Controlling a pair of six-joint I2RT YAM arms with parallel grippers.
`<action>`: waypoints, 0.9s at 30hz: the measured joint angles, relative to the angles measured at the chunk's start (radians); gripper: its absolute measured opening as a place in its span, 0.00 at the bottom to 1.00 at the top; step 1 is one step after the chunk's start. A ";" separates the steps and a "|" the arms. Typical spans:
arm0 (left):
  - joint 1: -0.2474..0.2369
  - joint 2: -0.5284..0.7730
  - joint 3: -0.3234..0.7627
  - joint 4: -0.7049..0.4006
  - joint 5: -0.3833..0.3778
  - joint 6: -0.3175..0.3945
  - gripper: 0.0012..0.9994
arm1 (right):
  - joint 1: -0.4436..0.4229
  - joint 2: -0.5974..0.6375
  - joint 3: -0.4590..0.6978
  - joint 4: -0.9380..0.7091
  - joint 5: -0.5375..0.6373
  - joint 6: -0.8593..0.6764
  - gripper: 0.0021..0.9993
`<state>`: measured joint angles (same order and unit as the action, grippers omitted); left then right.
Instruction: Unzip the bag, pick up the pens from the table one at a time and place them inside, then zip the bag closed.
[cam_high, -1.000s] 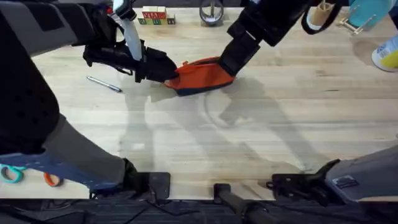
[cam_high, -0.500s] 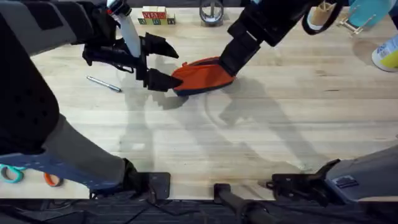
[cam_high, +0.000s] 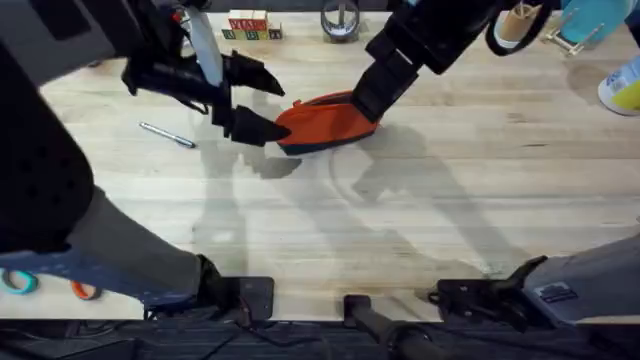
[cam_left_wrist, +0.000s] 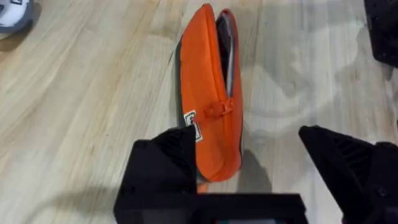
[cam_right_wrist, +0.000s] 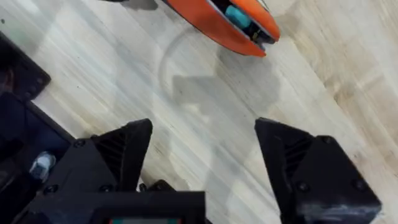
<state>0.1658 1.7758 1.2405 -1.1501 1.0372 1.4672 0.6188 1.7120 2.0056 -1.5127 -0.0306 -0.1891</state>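
pencil pouch (cam_high: 325, 120) lies mid-desk (cam_high: 420, 230), zipper partly parted, pull (cam_left_wrist: 217, 111) near left end. left claw (cam_high: 255, 100) just beside pouch's left end, fingers apart, gripping nothing. right claw (cam_right_wrist: 202, 158) also spread and empty, off pouch's right end. silver pen (cam_high: 167, 135) lies on desk left of pouch. step judged: unzipping unfinished or pen pickup due. next: left claw over pen, close on barrel.

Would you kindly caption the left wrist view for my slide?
Open left gripper poised at the end of the partly unzipped orange bag on the wooden table.
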 joint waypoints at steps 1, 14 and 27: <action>0.000 -0.012 0.016 -0.019 -0.015 0.000 1.00 | -0.001 -0.002 0.000 0.000 -0.002 0.000 1.00; 0.000 -0.220 0.256 -0.254 -0.208 -0.229 1.00 | -0.064 -0.028 0.000 -0.014 -0.041 0.002 1.00; 0.000 -0.339 0.317 -0.320 -0.392 -0.776 1.00 | -0.116 -0.028 0.000 -0.030 -0.063 -0.060 0.38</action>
<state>0.1658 1.4372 1.5574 -1.4703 0.6449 0.6915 0.5026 1.6840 2.0060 -1.5425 -0.0940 -0.2488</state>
